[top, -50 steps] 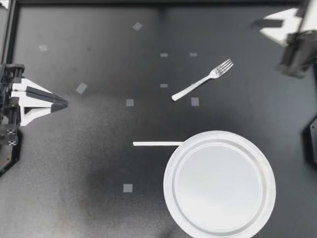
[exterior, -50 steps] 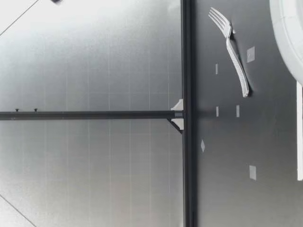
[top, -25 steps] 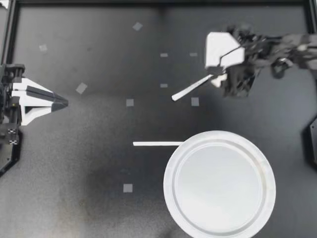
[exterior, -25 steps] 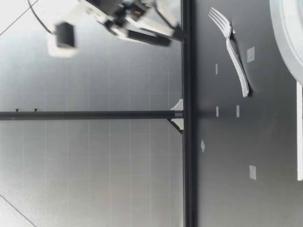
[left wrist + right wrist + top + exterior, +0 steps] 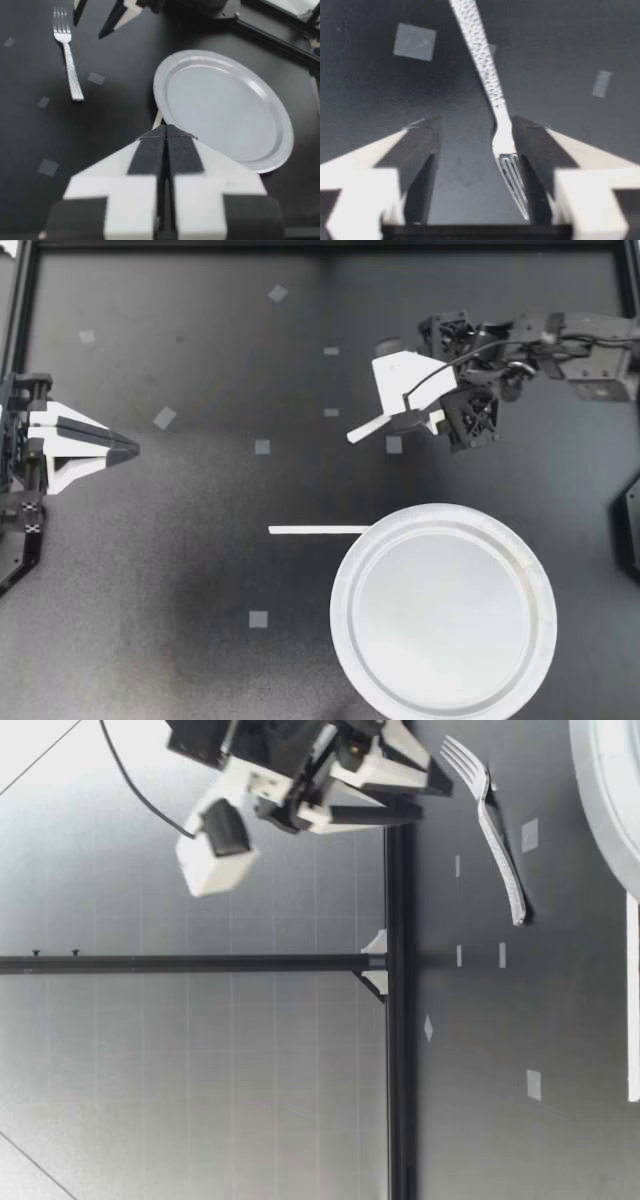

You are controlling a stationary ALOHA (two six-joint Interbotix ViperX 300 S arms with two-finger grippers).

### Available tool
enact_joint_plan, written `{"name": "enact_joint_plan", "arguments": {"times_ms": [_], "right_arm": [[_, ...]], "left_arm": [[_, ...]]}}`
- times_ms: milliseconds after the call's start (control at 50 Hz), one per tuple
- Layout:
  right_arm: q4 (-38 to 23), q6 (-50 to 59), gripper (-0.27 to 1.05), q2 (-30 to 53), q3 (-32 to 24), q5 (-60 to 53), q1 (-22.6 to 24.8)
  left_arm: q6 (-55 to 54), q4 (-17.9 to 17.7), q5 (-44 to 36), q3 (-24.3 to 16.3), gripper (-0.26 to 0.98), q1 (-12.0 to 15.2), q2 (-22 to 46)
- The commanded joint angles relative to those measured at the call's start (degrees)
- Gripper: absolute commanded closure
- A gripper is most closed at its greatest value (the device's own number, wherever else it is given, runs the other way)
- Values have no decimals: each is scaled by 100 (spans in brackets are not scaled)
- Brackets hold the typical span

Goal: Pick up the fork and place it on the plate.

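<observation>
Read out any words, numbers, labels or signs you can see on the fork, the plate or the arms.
None can be read. The fork has only a hammered texture on its handle, the plate is plain, the tape squares are blank, and the small checkered tag on my left arm shows no letters or digits.

One fork, one plate, two grippers.
We count a single fork [image 5: 365, 430] and a single plate [image 5: 340, 580] on the table [image 5: 180, 540], with two grippers over it: the left gripper [image 5: 128, 449] and the right gripper [image 5: 412, 405]. We also count one white strip [image 5: 318, 530] and eight small tape squares [image 5: 262, 447] visible from above.
</observation>
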Motion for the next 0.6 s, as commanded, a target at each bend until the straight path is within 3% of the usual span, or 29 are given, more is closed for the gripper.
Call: {"name": "enact_joint_plan", "arguments": {"times_ms": [0,320,580], "right_arm": [[-9,-123,22,114,-220,97,-88],[9,-492,22,439,-527,149,-431],[35,-527,22,668,-615,176,-439]], "left_arm": [[18,-9,-97,-44,78,9,35],[0,-9,-123,70,78,0,53],[-26,-9,-290,141,78,0,53]]}}
